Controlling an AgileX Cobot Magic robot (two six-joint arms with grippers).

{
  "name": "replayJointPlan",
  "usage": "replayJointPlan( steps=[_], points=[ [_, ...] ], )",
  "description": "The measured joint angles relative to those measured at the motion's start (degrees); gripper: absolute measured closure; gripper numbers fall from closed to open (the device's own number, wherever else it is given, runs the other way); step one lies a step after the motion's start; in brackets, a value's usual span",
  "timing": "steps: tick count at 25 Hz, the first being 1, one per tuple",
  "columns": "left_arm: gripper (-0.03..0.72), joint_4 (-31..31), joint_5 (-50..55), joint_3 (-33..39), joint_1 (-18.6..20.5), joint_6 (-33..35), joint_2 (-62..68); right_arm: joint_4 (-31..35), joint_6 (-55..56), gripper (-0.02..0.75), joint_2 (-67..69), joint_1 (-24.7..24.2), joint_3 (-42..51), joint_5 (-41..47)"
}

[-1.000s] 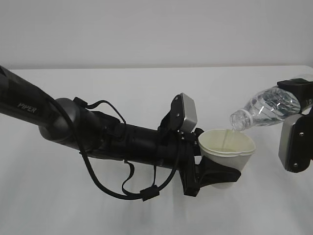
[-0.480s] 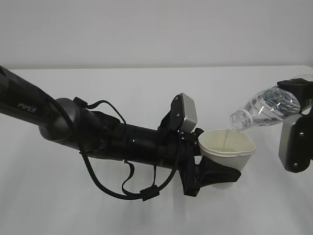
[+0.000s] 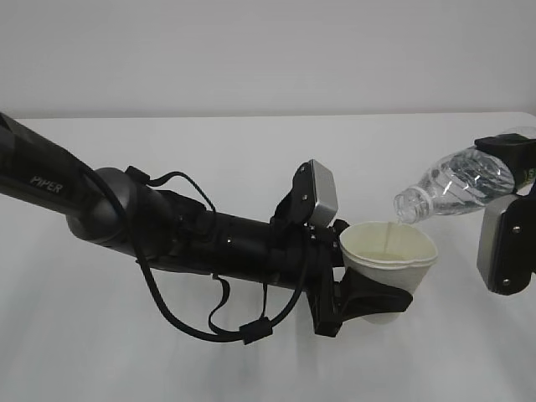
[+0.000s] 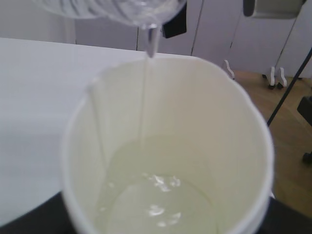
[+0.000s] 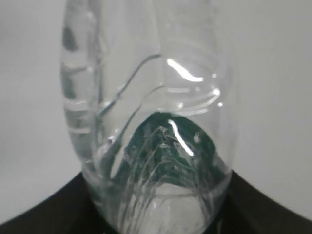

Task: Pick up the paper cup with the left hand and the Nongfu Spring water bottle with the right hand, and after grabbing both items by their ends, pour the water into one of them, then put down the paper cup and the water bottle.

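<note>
A: The left hand's black two-finger gripper [image 3: 368,303] is closed around the small white paper cup [image 3: 388,251], held off the table.

B: The right hand [image 3: 507,213] clamps the clear ribbed Nongfu Spring water bottle [image 3: 456,186], tilted over the rim; the thin stream of water [image 4: 145,100] should be kept centred.

L gripper [image 3: 368,303] clamps paper cup [image 3: 388,264]; bottle [image 3: 456,186] in R gripper [image 3: 508,159] tilted, neck just above cup rim, water [image 3: 387,238] streaming in.

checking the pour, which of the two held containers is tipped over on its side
The Nongfu Spring water bottle, neck angled down toward the paper cup, which stands upright.
</note>
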Motion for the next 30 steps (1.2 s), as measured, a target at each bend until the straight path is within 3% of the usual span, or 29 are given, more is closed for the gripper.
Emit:
replayJointPlan(
  steps=[30],
  points=[
    [0.265,0.6,0.0,0.0,0.0,0.0,0.0,0.0,-1.0,0.333,0.0,0.1,0.0,-0.3]
  ],
)
